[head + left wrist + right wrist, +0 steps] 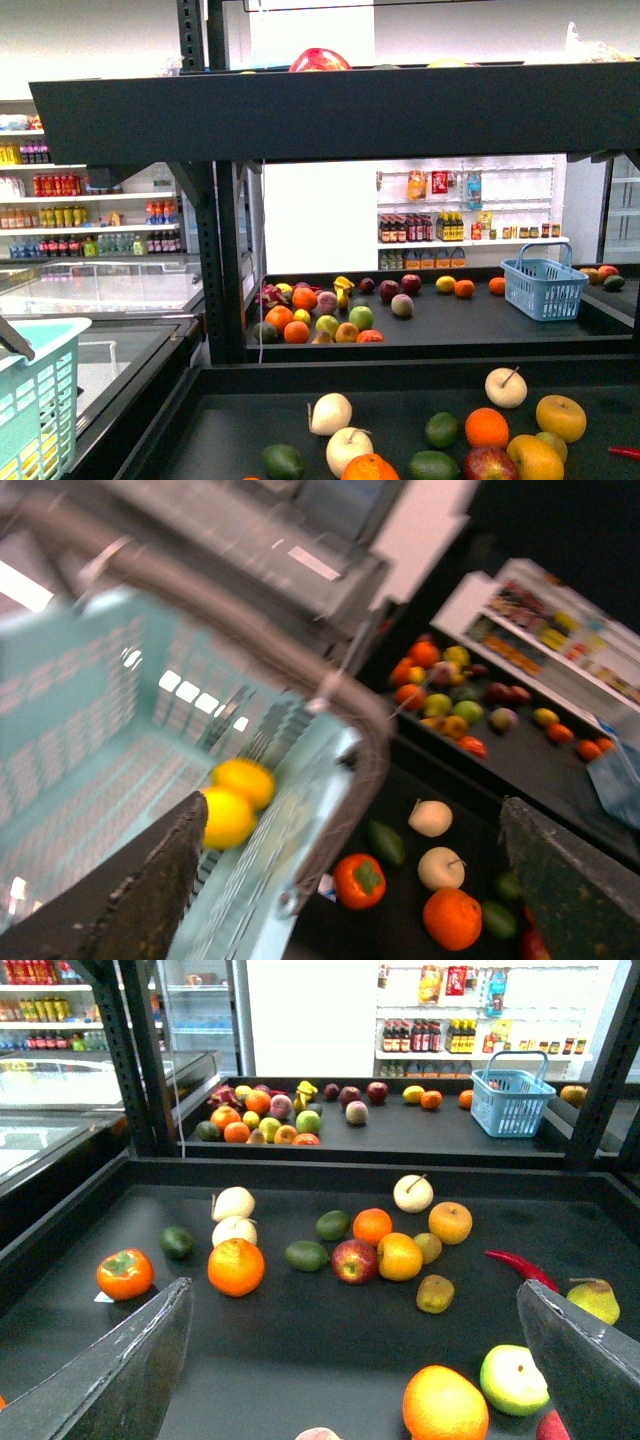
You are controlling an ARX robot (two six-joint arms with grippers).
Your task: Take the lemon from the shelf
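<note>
1. Over the teal basket [120,730] at the shelf's left edge, the left end effector [350,825] hangs with its fingers spread wide and nothing between them. Two lemons [235,798] lie inside the basket against its near wall.
2. The right end effector [352,1290] is likewise open and empty, poised above the front part of the lower tray [300,1360] of the shelf [300,110].
3. Judged from this, one delivery is finished and the step in hand is a fresh reach to the shelf.
4. No sure lemon shows among the near fruit. The likeliest is a small yellow fruit [445,284] toward the back edge of the far tray [470,320], though I cannot tell its kind for certain.
5. The next move calls for choosing that target, carrying an open end effector over the loose fruit without nudging it, then closing around the yellow fruit alone.
6. Room is good across the open middle and left of the lower tray. It is tight at the raised rim between the trays, under the overhanging upper tray, and beside the black post [222,260] at the left.
7. The basket's grey handle [250,630] crosses the left arm's way out, so lifting clear first seems wise.
</note>
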